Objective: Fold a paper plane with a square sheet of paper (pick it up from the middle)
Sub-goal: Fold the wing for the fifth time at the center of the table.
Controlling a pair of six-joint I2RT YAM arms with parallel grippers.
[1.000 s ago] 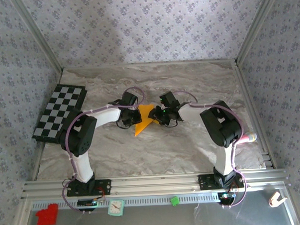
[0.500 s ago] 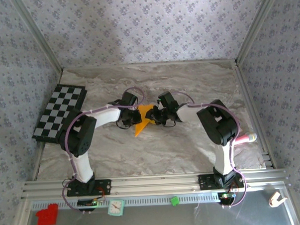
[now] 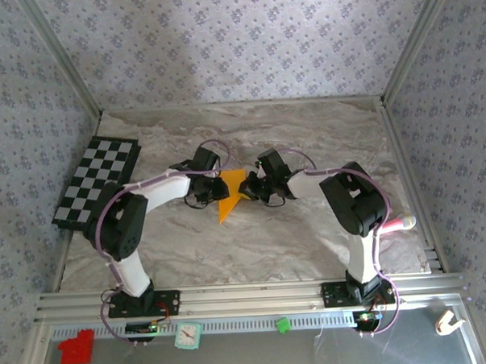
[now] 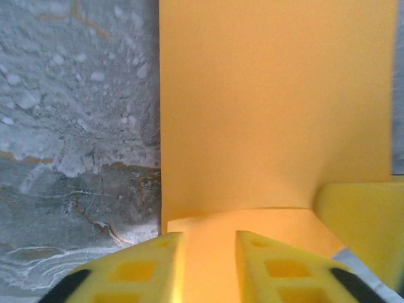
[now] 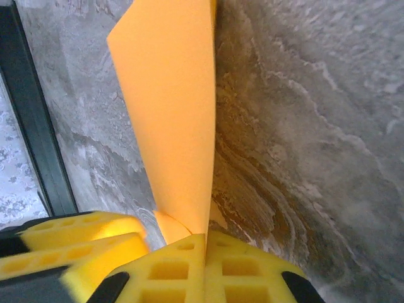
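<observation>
The square sheet of paper (image 3: 230, 195) is orange and creased into a pointed wedge, lying mid-table with its tip toward me. My left gripper (image 3: 213, 186) sits at its left edge. In the left wrist view that gripper (image 4: 208, 252) is open, with a gap between its yellow fingers (image 4: 142, 265) and the paper (image 4: 271, 107) showing through it. My right gripper (image 3: 250, 189) comes in from the right. In the right wrist view it (image 5: 206, 243) is shut on the paper (image 5: 173, 107), pinching a raised edge so the flap stands up from the table.
A black-and-white checkered mat (image 3: 98, 180) lies at the far left. A pink object (image 3: 402, 222) rests by the right frame rail. On the near ledge are a red block (image 3: 77, 348), a small clock (image 3: 187, 336), a green block (image 3: 282, 324) and a white clip (image 3: 448, 322).
My right gripper has moved slightly left and closed on the paper's edge. My left jaws have parted a little, and the left arm's elbow has swung leftward.
</observation>
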